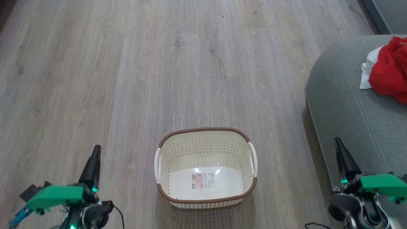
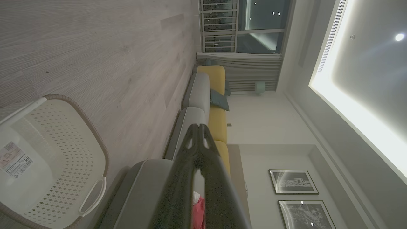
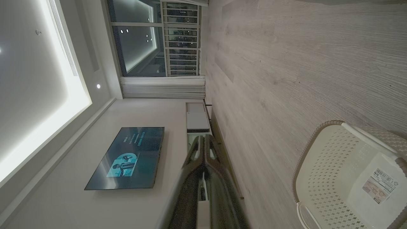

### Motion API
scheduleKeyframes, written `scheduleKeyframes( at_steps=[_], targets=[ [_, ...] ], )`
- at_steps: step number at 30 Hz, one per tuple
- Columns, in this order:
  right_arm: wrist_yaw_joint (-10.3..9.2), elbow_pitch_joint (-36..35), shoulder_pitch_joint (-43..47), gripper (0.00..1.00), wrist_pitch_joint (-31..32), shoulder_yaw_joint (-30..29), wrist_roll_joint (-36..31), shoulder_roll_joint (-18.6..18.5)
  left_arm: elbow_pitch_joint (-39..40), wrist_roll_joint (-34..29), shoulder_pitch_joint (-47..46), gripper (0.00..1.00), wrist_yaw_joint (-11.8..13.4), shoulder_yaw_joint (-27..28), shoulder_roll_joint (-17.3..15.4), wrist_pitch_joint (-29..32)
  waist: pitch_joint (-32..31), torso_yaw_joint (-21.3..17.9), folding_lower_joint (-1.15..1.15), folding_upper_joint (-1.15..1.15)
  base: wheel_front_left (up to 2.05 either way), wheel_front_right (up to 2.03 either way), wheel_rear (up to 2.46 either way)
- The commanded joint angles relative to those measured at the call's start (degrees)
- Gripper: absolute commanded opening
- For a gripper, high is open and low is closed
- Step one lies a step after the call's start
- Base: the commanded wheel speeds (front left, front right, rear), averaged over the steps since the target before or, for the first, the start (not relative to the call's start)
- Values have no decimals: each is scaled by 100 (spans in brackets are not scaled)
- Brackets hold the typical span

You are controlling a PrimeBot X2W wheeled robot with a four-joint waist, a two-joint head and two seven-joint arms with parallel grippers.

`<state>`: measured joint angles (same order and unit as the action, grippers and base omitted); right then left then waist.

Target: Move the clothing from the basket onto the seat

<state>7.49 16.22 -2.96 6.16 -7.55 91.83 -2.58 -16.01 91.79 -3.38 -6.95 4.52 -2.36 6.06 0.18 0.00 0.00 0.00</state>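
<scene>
Floor (image 1: 127, 63): pale wood-look planks run wide and open ahead of the basket and off to the left. A narrower strip of planks separates the basket from the seat.
Seat (image 1: 349, 111): the grey upholstered cushion is on the right in the head view, its rounded corner toward the floor and a stitched seam following its edge. The frame cuts off its right and lower parts.
Basket (image 1: 203, 129): the cream perforated tub with a brown rim stands upright on the floor between the two arms, apart from both and well clear of the seat. A white handle (image 1: 253, 159) sits on each side.
Clothing (image 1: 389, 70): a bunched red heap with white trim on its left lies on top of the seat, back from the seat's rounded corner, and the right frame edge cuts it off.
Left jaws: together, with the dark fingers (image 1: 92, 165) pointing up over open floor to the left of the basket, clamped on nothing.
Right jaws: together, with the fingers (image 1: 345, 159) over the seat's near edge, holding nothing.
Label sticker (image 1: 203, 180): lies flat on the basket's bare bottom.
</scene>
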Motion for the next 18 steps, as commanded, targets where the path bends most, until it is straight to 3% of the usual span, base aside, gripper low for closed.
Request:
scheduleKeyframes(
  at_steps=[1,18],
  targets=[
    [0,-220,-322,0,32,104,35,-30,197,39,-281,0,-54,199,-52,42,0,0,0,0,0,0,0],
    [0,-220,-322,0,32,104,35,-30,197,39,-281,0,-54,199,-52,42,0,0,0,0,0,0,0]
  ],
)
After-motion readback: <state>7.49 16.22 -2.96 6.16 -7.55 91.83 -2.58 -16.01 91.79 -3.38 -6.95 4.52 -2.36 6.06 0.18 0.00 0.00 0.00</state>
